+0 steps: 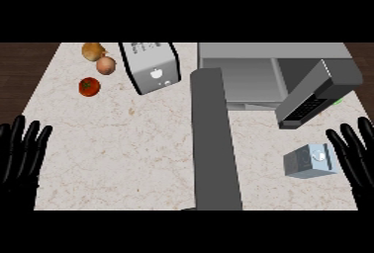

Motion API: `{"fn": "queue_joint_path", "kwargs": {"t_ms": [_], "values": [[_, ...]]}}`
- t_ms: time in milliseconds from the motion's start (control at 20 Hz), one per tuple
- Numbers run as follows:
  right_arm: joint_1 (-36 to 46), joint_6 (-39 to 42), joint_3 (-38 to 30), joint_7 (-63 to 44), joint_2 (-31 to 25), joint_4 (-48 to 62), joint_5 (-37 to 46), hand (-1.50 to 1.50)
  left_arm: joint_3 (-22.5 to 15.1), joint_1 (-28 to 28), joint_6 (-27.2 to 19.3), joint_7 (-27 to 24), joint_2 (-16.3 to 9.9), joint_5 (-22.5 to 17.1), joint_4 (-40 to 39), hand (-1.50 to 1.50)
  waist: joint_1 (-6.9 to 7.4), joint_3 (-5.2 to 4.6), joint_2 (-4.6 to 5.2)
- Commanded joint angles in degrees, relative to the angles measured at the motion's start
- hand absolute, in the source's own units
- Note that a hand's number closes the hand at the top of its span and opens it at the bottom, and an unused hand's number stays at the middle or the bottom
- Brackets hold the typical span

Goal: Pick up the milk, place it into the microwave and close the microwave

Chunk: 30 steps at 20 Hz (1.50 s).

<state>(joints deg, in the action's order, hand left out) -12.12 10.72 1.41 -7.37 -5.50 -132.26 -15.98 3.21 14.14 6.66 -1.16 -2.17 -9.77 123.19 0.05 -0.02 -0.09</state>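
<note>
Milk carton (309, 161) sits on the desk (131, 148) at the right, lying just beside the right hand (354, 153) and not touched by it. That right hand shows at the right edge, fingers (345, 146) straight, spread and pointing up, holding nothing. Over at the left edge the left hand (22, 150) mirrors it, its fingers straight and slightly fanned, resting well apart from everything else.

Up behind the milk carton stands the microwave (270, 74), its cavity exposed and its door (314, 94) swung wide, with the dark keypad strip on the fixed panel beside the cavity. The door, a long grey bar (215, 143), runs down the middle of the view, from beside the microwave to the near edge.

On the far left, a toaster (152, 66) stands tilted in the view, and next to it lie a potato (93, 50), an onion (107, 64) and a tomato (89, 86), grouped near each other.
</note>
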Motion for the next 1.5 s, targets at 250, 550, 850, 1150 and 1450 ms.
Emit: {"fn": "queue_joint_path", "kwargs": {"t_ms": [250, 550, 850, 1150, 1450], "values": [[2.5, -0.9, -5.5, 3.0, 0.5, 8.3, 3.6, -1.5, 1.8, 8.4, 5.1, -4.1, 0.4, -2.8, 2.7, -1.5, 0.34, 0.01, 0.03], [-3.4, 1.6, -4.9, 10.9, 3.2, 13.4, 6.7, -1.5, 6.1, 6.6, 7.8, -6.2, -1.0, -5.4, -1.8, -1.5, 0.01, 0.01, 0.04], [8.0, 1.9, -13.7, 14.2, -1.1, 30.0, 4.5, -1.5, 4.4, 7.6, 7.1, -4.3, -0.1, -2.8, 1.7, -1.5, 0.43, 0.03, 0.13], [-0.7, 4.1, -13.6, 23.0, 0.5, 31.9, 8.5, -1.5, 6.1, 10.0, 9.6, -7.8, 0.8, -4.1, 0.6, -1.5, 0.08, 0.01, 0.02], [5.6, 9.8, -22.2, 23.9, -7.8, 43.0, 2.6, -1.5, 6.1, 11.4, 10.7, -6.4, 1.3, -4.6, 3.2, -1.5, 0.24, 0.03, 0.06]]}}
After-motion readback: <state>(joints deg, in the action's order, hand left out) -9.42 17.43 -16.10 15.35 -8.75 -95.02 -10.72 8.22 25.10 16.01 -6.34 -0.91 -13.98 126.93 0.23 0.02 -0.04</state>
